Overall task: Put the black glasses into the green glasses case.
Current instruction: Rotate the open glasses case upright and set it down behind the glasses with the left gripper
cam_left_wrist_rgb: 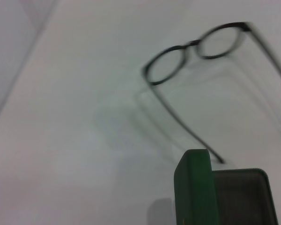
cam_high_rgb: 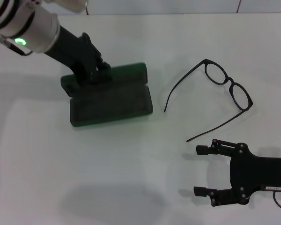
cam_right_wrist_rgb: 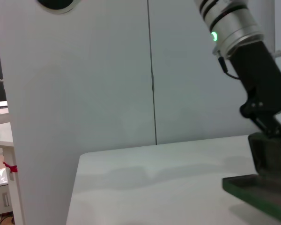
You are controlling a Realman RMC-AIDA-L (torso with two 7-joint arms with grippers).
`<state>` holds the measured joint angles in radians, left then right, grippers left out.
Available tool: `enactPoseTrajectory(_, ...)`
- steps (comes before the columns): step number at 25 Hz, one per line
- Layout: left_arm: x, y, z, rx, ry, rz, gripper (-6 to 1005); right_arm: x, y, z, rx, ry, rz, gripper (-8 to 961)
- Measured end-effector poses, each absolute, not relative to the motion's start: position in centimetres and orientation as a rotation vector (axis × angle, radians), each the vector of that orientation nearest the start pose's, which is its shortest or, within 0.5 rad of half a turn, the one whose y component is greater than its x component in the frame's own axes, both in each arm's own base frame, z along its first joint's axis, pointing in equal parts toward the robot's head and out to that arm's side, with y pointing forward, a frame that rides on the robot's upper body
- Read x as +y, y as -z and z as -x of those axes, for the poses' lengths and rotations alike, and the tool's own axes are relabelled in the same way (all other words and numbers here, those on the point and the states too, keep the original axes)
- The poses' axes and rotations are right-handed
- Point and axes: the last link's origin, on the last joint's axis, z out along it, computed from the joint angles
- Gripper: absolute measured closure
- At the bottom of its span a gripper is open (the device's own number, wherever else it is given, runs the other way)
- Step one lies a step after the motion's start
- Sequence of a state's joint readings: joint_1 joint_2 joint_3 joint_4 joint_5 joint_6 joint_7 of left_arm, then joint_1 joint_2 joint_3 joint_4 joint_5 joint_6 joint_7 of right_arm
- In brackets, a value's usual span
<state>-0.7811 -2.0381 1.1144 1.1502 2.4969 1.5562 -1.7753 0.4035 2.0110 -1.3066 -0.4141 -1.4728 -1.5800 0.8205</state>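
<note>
Glasses (cam_high_rgb: pixel 227 86) lie unfolded on the worktop (cam_high_rgb: pixel 131 178), right of the case (cam_high_rgb: pixel 110 101) and a little apart from it. Front runs far-left to near-right; temples point near-left. Right hand (cam_high_rgb: pixel 202 169), fingers apart, empty, sits just near of them, so it's the closer arm. Left hand (cam_high_rgb: pixel 91 65) is at the open case's lid; can't tell its grip.

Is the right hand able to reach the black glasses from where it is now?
Probably yes. The right hand is open and sits near the black glasses, with only bare table between them. The left hand is away at the green glasses case.
</note>
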Motion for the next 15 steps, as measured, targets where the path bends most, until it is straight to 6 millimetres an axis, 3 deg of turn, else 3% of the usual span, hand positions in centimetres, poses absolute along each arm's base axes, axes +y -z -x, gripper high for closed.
enactPoseTrajectory(6, 38.7, -0.7, 15.9, 0.053, -0.419, 2.932, 789, 25.8, 5.0, -27.1, 0.109, -0.864, 2.888, 90)
enactPoseTrajectory(15, 38.6, 1.3, 15.8, 0.125, -0.485, 2.929, 787, 25.7, 5.0, -27.2, 0.111, -0.863, 2.891, 90)
